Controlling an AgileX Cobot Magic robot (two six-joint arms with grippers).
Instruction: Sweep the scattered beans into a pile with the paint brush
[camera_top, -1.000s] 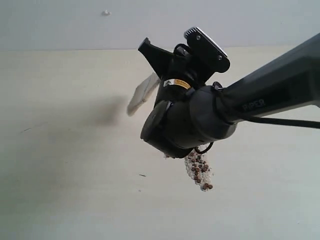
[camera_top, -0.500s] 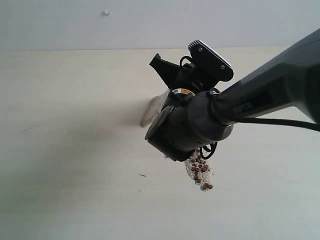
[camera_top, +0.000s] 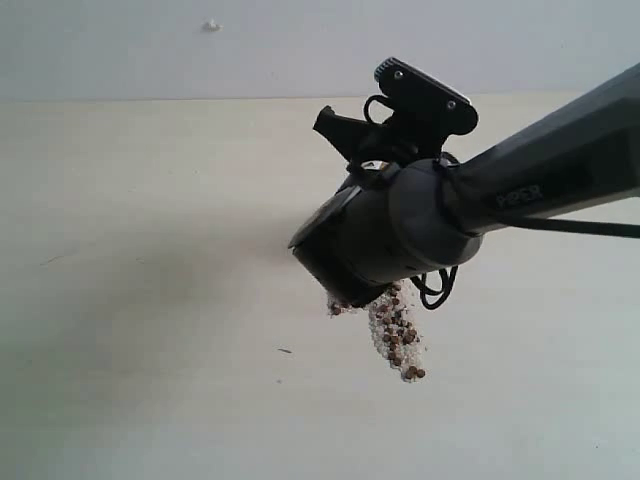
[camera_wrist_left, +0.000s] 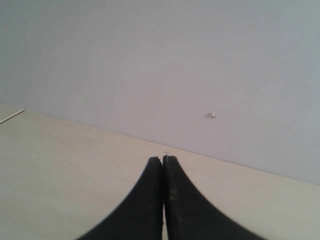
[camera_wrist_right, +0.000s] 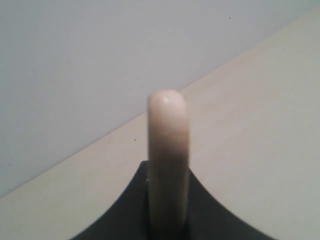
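The beans (camera_top: 398, 340) lie as one narrow reddish-brown heap mixed with white grains on the pale table (camera_top: 150, 300), partly covered by my right arm's wrist (camera_top: 380, 240), with a few beans at its left edge (camera_top: 335, 308). The paint brush (camera_wrist_right: 167, 130) shows only in the right wrist view, as a cream handle seen edge-on, its rounded end past the fingertips. My right gripper (camera_wrist_right: 167, 169) is shut on that handle. In the exterior view the brush is hidden behind the wrist. My left gripper (camera_wrist_left: 163, 159) is shut with nothing in it, over bare table near the wall.
A grey wall (camera_top: 300, 45) rises at the table's far edge, with a small white spot (camera_top: 211, 25) on it. A tiny dark speck (camera_top: 285, 351) lies left of the heap. A thin pale strip (camera_wrist_left: 11, 116) sits at the table's edge in the left wrist view.
My right wrist has turned and shifted slightly right. The brush's pale end, seen left of the wrist before, is now hidden behind it. The heap has not moved.
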